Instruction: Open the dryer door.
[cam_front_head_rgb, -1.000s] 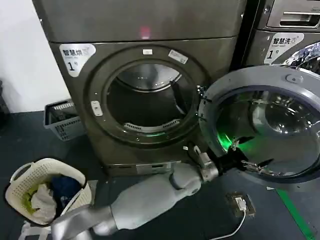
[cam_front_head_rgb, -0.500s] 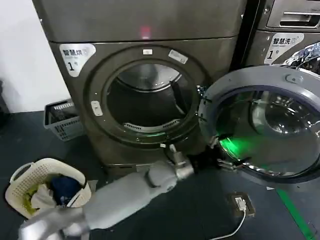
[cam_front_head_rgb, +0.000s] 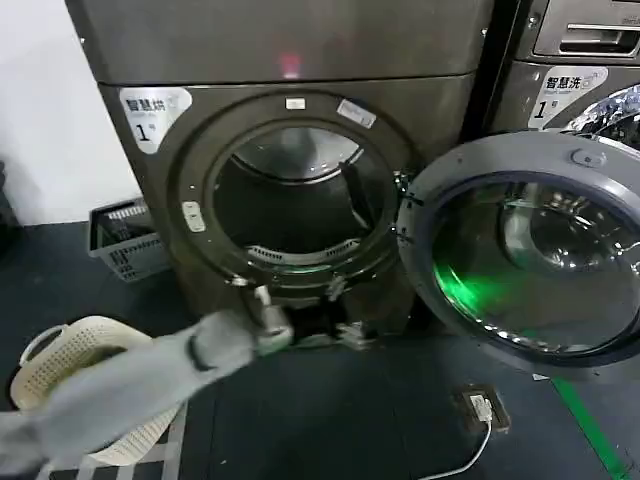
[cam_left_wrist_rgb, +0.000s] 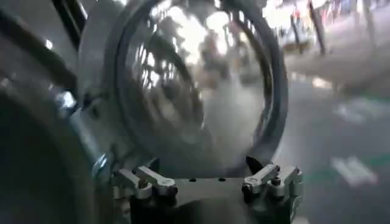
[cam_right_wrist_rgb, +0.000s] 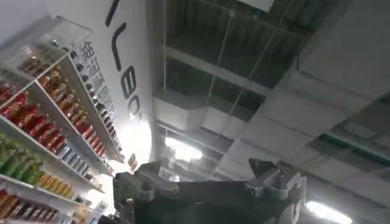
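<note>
The dryer door (cam_front_head_rgb: 520, 250), a round grey frame with a glass bowl, stands swung wide open to the right of the drum opening (cam_front_head_rgb: 295, 200). My left gripper (cam_front_head_rgb: 352, 333) hovers low in front of the dryer's base, below the opening and well left of the door, open and holding nothing. In the left wrist view the door's glass (cam_left_wrist_rgb: 195, 91) lies ahead, apart from the spread left gripper (cam_left_wrist_rgb: 204, 178). My right gripper (cam_right_wrist_rgb: 204, 176) is open and empty, pointing up at a ceiling.
A white laundry basket (cam_front_head_rgb: 60, 350) with clothes sits on the floor at the lower left, partly behind my left arm. A grey crate (cam_front_head_rgb: 125, 240) stands beside the dryer. A power strip (cam_front_head_rgb: 482, 408) lies on the floor under the door. A second machine (cam_front_head_rgb: 580, 60) stands at the right.
My left arm has swept left and back from the open door's lower rim to below the drum opening. The door has stayed open.
</note>
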